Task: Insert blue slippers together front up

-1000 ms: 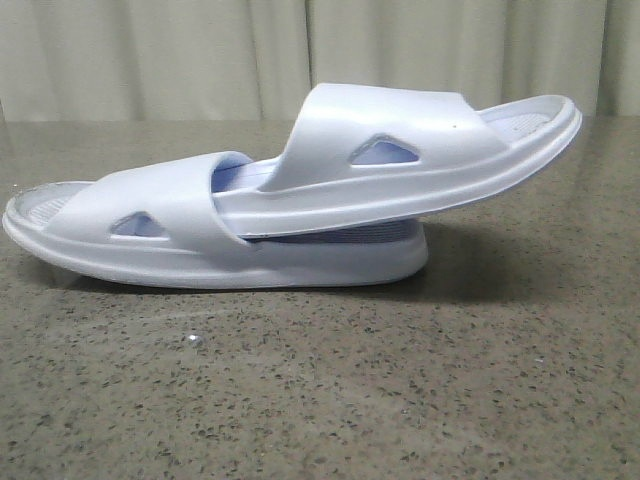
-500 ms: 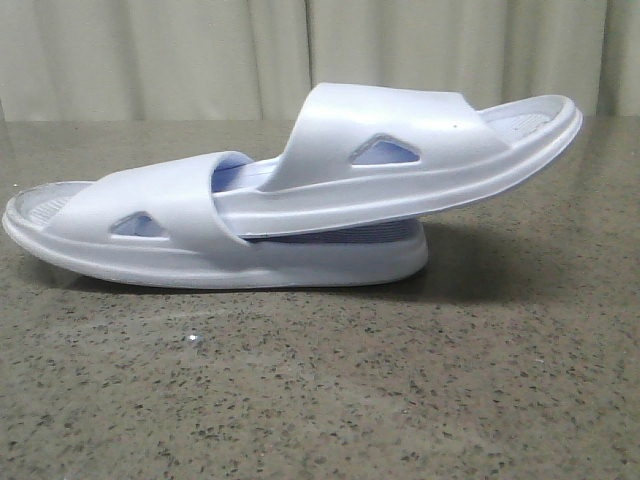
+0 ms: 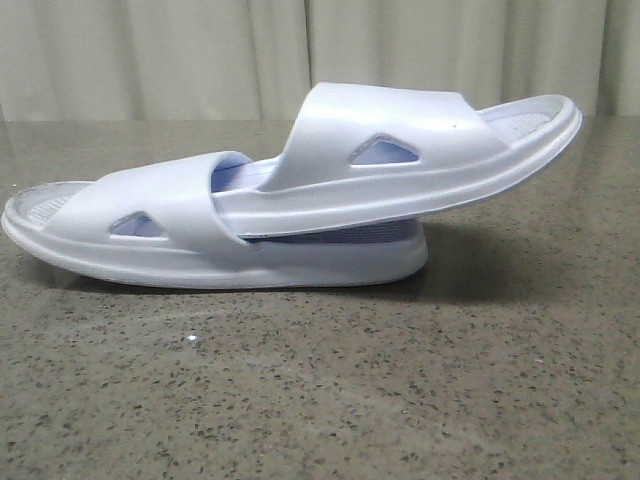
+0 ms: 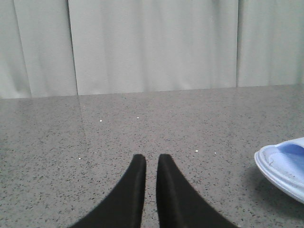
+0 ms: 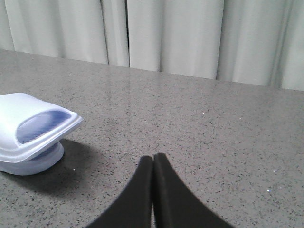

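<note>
Blue slippers (image 3: 290, 200) nested on counter (image 3: 400, 400), long axis L-R; both end effectors closed, empty, apart from them.

- No readable text, label, brand, number or sign shows in any view.
- The blue slippers (image 3: 290, 200) carry no legible marking on strap or sole.
- The speckled table (image 3: 330, 390) and the curtain (image 3: 200, 50) bear none either.
</note>
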Controlling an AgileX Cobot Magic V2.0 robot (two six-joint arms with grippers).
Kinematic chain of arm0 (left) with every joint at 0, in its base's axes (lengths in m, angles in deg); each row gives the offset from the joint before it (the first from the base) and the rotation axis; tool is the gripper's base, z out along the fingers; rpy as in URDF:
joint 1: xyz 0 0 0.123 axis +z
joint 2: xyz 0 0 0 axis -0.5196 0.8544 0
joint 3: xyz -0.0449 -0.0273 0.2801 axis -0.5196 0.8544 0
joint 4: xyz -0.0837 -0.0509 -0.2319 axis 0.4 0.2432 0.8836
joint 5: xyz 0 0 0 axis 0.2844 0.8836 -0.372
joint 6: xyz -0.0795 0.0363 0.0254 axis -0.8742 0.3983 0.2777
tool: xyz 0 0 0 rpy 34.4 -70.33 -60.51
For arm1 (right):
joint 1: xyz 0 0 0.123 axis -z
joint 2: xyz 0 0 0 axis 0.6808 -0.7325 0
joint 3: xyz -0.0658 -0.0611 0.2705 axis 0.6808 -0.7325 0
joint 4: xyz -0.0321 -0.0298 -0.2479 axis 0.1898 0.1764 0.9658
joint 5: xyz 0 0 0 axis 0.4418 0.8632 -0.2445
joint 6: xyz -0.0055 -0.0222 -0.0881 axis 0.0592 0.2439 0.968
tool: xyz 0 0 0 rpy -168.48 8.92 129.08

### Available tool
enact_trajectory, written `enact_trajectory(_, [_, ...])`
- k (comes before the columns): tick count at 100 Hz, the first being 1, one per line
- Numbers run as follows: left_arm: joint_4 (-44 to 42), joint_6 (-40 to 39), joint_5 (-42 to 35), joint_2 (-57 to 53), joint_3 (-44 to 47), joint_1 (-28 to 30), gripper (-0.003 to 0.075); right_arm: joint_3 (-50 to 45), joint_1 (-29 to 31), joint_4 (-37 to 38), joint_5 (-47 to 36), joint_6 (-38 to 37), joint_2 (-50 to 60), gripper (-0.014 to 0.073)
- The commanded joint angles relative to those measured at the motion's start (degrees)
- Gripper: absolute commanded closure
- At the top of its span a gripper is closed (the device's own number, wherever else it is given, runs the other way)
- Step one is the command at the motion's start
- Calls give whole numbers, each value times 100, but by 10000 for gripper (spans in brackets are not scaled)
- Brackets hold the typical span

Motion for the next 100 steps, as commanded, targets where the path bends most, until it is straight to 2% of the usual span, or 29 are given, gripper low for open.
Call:
enact_trajectory(1, [64,-54,-501,50,44,-57,704,134,24,138,-444,12,39,696])
enact_trajectory(57, [64,-54,-501,50,44,-57,704,24,24,118,-468,12,50,696])
enact_trajectory(68, [64,-54,-501,50,44,-57,704,-256,66,104,-830,12,50,696])
enact_trajectory(86, [64,-54,-501,50,44,-57,704,-934,646,-147,-2031,12,50,696])
enact_trajectory(100, [64,-54,-501,50,44,-57,704,-1295,1264,-634,-2232,12,50,696])
